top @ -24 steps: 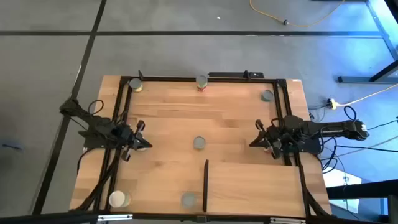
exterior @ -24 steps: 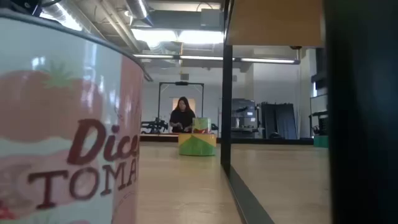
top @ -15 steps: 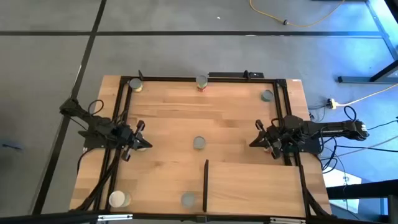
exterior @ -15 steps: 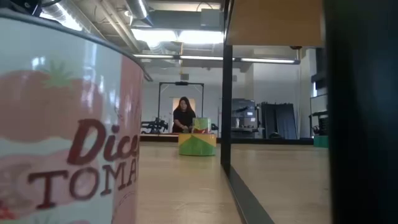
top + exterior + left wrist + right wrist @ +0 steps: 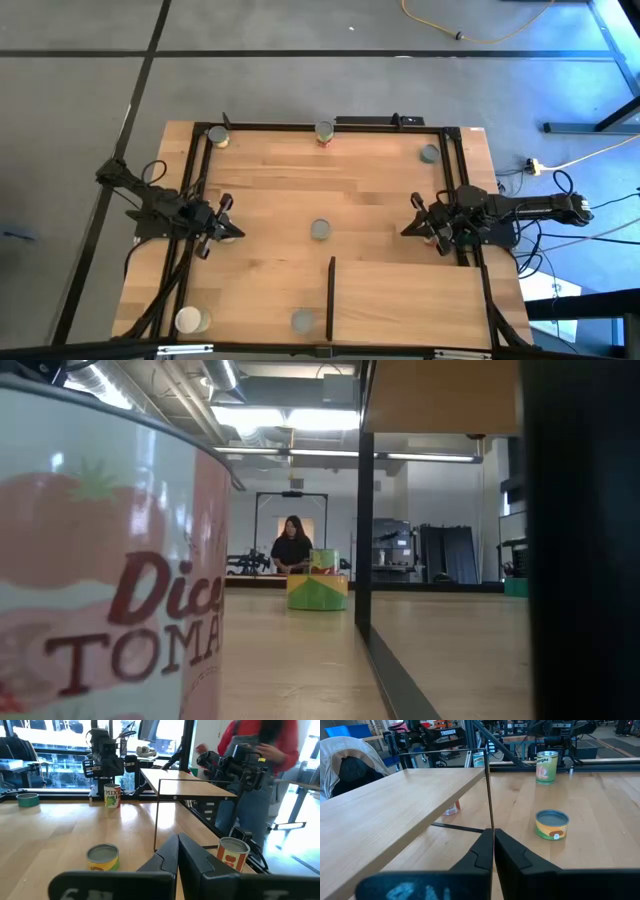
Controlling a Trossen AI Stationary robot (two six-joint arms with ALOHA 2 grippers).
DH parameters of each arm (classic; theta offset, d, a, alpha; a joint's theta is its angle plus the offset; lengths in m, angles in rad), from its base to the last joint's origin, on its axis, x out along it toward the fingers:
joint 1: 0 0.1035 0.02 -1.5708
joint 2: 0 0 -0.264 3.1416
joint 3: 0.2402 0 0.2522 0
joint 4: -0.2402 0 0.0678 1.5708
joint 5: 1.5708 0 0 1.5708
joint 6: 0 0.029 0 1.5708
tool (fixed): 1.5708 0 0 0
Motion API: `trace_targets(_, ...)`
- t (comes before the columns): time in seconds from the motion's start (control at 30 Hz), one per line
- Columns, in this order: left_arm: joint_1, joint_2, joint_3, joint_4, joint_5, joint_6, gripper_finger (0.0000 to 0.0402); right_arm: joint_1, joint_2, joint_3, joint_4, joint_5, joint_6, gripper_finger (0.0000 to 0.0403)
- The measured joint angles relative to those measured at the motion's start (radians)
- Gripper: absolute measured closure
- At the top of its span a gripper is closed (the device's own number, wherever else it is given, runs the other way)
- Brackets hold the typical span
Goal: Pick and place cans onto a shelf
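Several cans stand upright on the tabletop: one in the middle (image 5: 320, 230), three along the far edge (image 5: 216, 137) (image 5: 324, 131) (image 5: 429, 154), and two at the near edge (image 5: 187, 320) (image 5: 302, 321). The shelf (image 5: 405, 300) is a raised light-wood panel at the near right, with a thin black strip (image 5: 330, 298) on its left side. My left gripper (image 5: 236, 234) is shut and empty at the table's left side. My right gripper (image 5: 405, 232) is shut and empty at the right side. The middle can also shows in the left wrist view (image 5: 103, 857) and the right wrist view (image 5: 552, 824).
A black frame (image 5: 300, 126) runs around the tabletop. A can (image 5: 452, 809) shows beneath the shelf's far edge in the right wrist view. A tomato can (image 5: 110, 590) stands right before the low camera. A person in red (image 5: 260, 750) stands beyond the table's near side.
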Motion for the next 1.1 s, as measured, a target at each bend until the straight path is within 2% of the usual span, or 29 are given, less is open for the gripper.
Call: trace_targets(1.1,0.0,0.0,0.0,0.0,0.0,0.0,0.0401,0.0,0.0,0.0,0.0,0.0,-0.03,0.0384)
